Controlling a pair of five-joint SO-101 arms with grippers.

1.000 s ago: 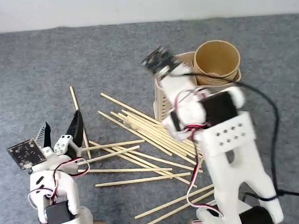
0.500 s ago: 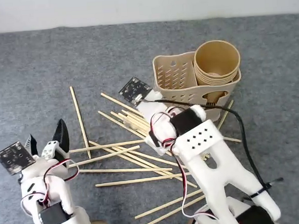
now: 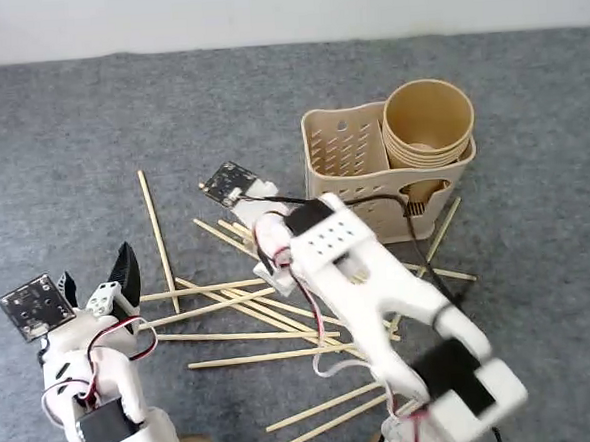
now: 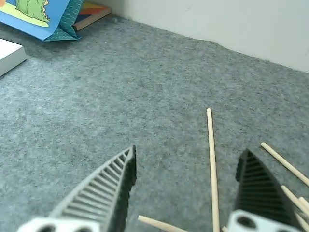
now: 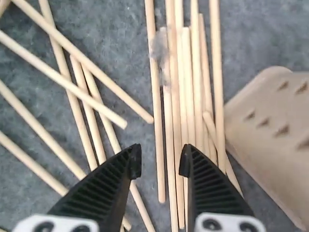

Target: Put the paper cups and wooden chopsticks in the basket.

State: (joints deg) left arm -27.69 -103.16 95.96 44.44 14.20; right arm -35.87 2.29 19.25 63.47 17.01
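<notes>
Right wrist view: my right claw [image 5: 159,162] hangs just over the bundle of pale wooden chopsticks [image 5: 186,96]. Its jaws are a little apart, pinching nothing.
Why there: I judge it is lined up to take one stick.
Chopstick axis: the bundle lies flat and parallel beside the beige perforated plastic basket [image 5: 275,125], and my jaws straddle it crosswise. Loose sticks cross at angles.
Brown paper cups [image 3: 428,123]: nested upright in one basket compartment, mouths up.
Left claw [image 4: 189,162]: spread wide over the grey carpet [image 4: 120,87], holding nothing. A single chopstick [image 4: 211,159] points away between its jaws.
</notes>
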